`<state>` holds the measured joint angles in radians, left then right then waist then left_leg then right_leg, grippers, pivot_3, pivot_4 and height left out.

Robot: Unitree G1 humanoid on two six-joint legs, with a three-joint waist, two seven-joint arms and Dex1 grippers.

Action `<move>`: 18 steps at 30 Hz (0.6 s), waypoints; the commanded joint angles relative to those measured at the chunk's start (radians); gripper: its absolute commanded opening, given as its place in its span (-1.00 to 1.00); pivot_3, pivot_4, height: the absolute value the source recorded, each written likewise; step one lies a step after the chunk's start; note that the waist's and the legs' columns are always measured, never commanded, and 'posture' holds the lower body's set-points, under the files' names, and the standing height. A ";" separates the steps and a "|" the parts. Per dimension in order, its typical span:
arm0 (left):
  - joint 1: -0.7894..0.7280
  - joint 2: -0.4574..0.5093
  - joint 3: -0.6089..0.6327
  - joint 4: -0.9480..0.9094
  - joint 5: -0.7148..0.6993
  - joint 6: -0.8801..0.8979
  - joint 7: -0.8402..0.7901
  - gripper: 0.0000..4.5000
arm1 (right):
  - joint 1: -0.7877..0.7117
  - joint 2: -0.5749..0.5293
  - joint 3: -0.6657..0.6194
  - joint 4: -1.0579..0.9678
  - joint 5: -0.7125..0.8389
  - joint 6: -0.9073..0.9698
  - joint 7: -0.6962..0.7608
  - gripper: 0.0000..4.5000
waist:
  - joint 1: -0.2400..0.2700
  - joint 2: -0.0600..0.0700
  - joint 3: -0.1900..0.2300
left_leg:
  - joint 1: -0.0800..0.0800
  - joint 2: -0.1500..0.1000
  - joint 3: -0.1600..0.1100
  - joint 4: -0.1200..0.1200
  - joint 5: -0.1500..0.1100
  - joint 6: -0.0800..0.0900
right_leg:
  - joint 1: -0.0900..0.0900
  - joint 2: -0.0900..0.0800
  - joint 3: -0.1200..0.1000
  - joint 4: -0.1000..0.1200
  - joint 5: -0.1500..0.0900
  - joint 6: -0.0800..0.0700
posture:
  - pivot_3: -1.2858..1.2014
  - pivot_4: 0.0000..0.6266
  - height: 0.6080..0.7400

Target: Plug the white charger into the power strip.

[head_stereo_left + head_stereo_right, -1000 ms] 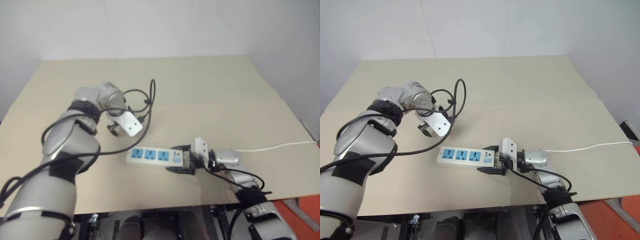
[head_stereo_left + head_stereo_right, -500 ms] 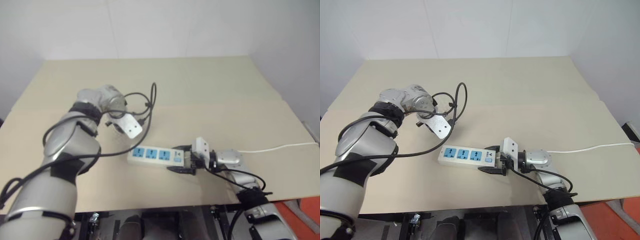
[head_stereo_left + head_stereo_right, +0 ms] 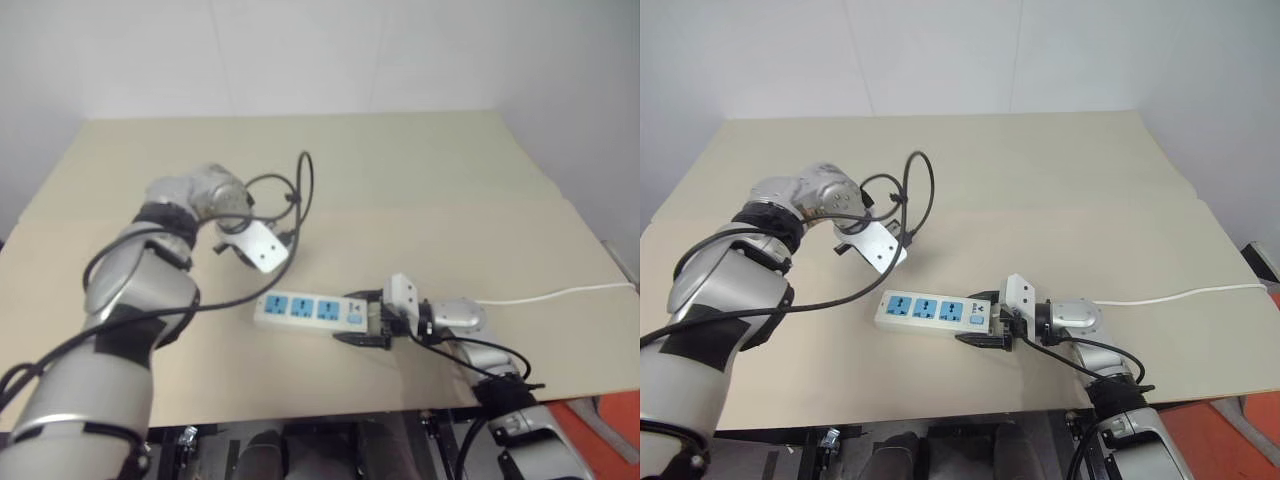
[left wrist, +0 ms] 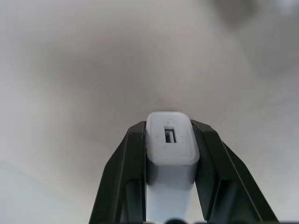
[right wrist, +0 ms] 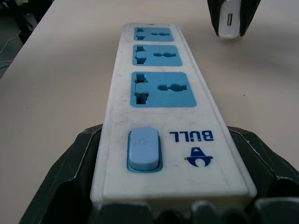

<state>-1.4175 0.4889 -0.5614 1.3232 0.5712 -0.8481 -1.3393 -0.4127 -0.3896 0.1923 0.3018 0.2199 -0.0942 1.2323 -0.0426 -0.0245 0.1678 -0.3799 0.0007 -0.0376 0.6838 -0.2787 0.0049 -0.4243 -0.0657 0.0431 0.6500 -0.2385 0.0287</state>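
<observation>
One "BULL" mark, power strip [image 5: 163, 126]

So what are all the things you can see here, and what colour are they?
power strip: one, white with three blue sockets and a blue switch, lying flat on the table, its switch end between the right hand's fingers
white charger: one, white, clamped between the left hand's fingers, up off the table beyond the far end of the strip
thin cable: one, white, lying on the table toward the right edge
table: one, beige top, under everything
wall: white, behind the table
left hand: one, black fingers, shut on the charger, above the table near the strip
right hand: one, black fingers, gripping the strip's switch end
</observation>
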 commanded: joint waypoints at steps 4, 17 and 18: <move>0.013 -0.017 0.324 -0.161 -0.594 0.316 -0.275 -0.55 | -0.021 0.010 0.010 0.017 0.007 -0.016 0.024 0.53 | -0.002 0.000 0.000 | 0.000 0.000 -0.001 0.001 0.000 0.000 | 0.000 0.000 0.000 0.000 0.000 0.000 | 0.03 -0.52 1.00; 0.563 0.103 0.536 -1.187 -1.204 1.161 -0.138 -0.55 | -0.073 0.026 0.052 0.156 -0.029 -0.101 0.102 0.53 | -0.026 0.001 0.000 | 0.004 -0.001 -0.012 0.010 -0.001 0.002 | 0.002 0.000 0.002 0.012 -0.001 0.001 | 0.03 -0.52 1.00; 0.585 0.108 0.550 -1.225 -1.219 1.185 -0.118 -0.55 | -0.084 0.030 0.052 0.183 -0.029 -0.101 0.111 0.53 | -0.026 0.001 0.000 | 0.005 -0.001 -0.012 0.010 -0.001 0.002 | 0.003 0.000 0.003 0.013 -0.001 0.001 | 0.03 -0.52 1.00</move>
<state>-0.8361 0.5851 -0.0595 0.1839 -0.6001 0.2957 -1.4964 -0.4914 -0.3677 0.2212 0.4500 0.2074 -0.1790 1.3150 -0.0691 -0.0237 0.1674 -0.3737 -0.0004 -0.0493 0.6950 -0.2796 0.0064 -0.4210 -0.0660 0.0464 0.6619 -0.2393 0.0301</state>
